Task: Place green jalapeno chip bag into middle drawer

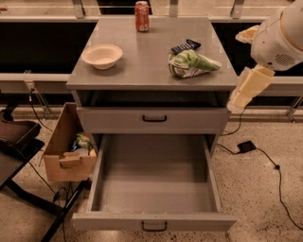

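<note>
**Chip bag on top of the cabinet, bottom drawer open, gripper off to the cabinet's right**

The green jalapeno chip bag [191,64] lies on its side on the cabinet [142,71], on the right half of its grey top and near the front edge; it is crinkled foil, light green and white with darker green print, puffed in the middle and tapering to a flattened end that points toward the cabinet's right edge; it looks about as big as the bowl [102,56], which sits on the left half of the same top. Just behind the bag, touching or nearly touching it, lies a small dark packet [185,46]; a red soda can [141,9] stands upright at the back edge of the top.

The middle drawer [154,184], the cabinet's lowest tier, is pulled far out toward the camera; its bare grey floor and side walls show, with a small black handle [154,226] on its front; the drawer front [154,119] one tier higher is closed.

The gripper [245,89] hangs off the cabinet's right side, level with the top's front corner, apart from the bag and holding nothing that can be seen; whether it is wide or narrow I cannot tell.

A cardboard box [66,153] stands on the floor against the cabinet's left side; a black cable [277,168] trails over the floor to the cabinet's right.
</note>
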You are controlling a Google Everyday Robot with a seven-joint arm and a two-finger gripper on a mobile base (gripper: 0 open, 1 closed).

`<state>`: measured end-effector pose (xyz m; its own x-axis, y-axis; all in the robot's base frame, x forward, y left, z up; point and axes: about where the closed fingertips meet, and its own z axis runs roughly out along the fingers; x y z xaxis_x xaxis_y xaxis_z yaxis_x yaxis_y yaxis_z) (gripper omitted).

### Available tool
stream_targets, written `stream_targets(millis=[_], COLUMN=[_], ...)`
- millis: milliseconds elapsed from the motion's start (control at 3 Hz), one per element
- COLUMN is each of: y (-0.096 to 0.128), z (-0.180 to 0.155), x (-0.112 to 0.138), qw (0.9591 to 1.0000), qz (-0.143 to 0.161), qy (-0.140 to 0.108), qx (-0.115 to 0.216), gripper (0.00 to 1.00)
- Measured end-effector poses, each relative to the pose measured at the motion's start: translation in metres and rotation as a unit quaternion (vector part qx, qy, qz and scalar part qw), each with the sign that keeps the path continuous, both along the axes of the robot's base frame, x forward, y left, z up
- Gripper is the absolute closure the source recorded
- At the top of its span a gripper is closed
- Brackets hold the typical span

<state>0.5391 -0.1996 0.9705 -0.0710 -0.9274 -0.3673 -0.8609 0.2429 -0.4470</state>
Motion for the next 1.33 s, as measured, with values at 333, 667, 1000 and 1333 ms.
stream_targets(millis=[333, 667, 1000, 1333], y=[0.009, 0.018, 0.016, 0.017], z=[0.001, -0.003, 0.005, -0.012], x=[0.089, 0.147, 0.152, 0.166], qw=[0.9980, 0.9967, 0.9959, 0.9957], qz=[0.031, 0.040, 0.037, 0.034], qy=[-0.053, -0.063, -0.073, -0.071], qx=[0.013, 0.034, 0.038, 0.050], gripper=[0.00, 0.00, 0.00, 0.00])
